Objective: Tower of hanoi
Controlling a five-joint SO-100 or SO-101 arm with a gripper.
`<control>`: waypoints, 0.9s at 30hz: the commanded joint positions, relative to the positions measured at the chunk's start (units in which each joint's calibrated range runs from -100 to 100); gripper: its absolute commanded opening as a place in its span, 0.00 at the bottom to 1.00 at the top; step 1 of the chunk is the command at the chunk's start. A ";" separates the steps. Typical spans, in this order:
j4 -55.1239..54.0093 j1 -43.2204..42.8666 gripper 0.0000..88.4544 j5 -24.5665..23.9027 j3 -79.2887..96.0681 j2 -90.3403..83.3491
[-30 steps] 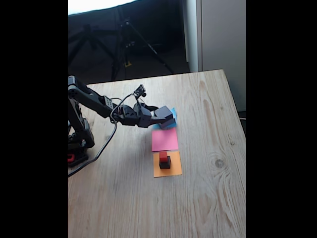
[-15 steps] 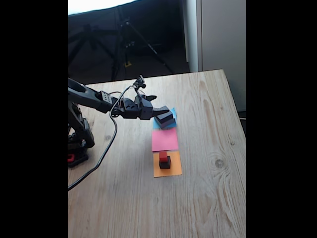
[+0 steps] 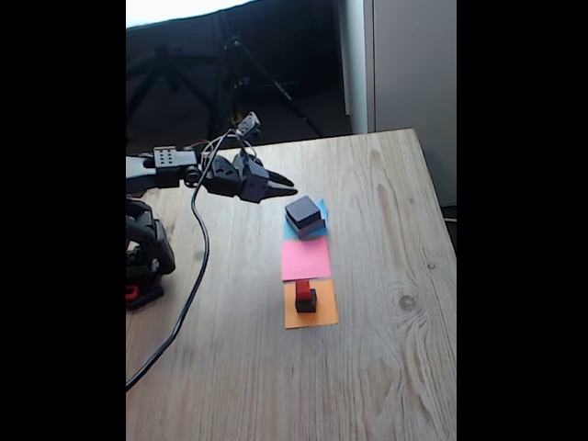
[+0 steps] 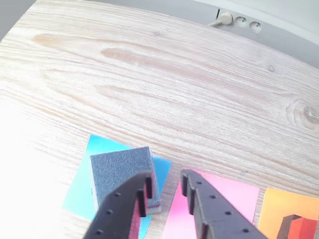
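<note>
Orange paper point(image 3: 310, 306) lies nearest me in the fixed view, on the wooden table point(image 3: 367, 367), and on it stands the small black cube point(image 3: 306, 300) with the tiniest red cube point(image 3: 302, 288) stacked on top. In the wrist view I catch the red cube point(image 4: 301, 228) at the bottom right corner, over the orange square point(image 4: 279, 206). Just beyond the orange sheet sits the pink paper point(image 3: 305, 259), bare, its far edge meeting the blue paper point(image 3: 317, 223). On the blue one I see the medium black block point(image 3: 302, 212) resting on the large flat grey block point(image 3: 310, 227); from the wrist camera the black block's dark top point(image 4: 122, 169) covers most of the blue square point(image 4: 82, 189), with a pale grey edge showing beneath it. My tool point(image 3: 288, 188) hangs in the air above the table, up and to the left of that stack in the fixed view, clear of it. It grips nothing; in the wrist view its fingers point(image 4: 207, 209) stand a narrow gap apart, with table and paper showing between them point(image 4: 165, 186). Farthest back, past the table edge, stands a dark tripod point(image 3: 234, 83).
</note>
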 commanded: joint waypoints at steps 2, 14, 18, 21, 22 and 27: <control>23.45 2.03 0.01 -4.32 -19.67 -4.56; 50.40 13.23 0.01 -2.14 -49.48 -4.56; 54.94 17.41 0.01 -0.30 -53.12 -5.09; 55.34 20.25 0.01 0.87 -52.03 -6.30; 55.34 21.00 0.01 0.87 -51.03 -6.76; 47.98 24.43 0.07 0.87 -39.30 -10.16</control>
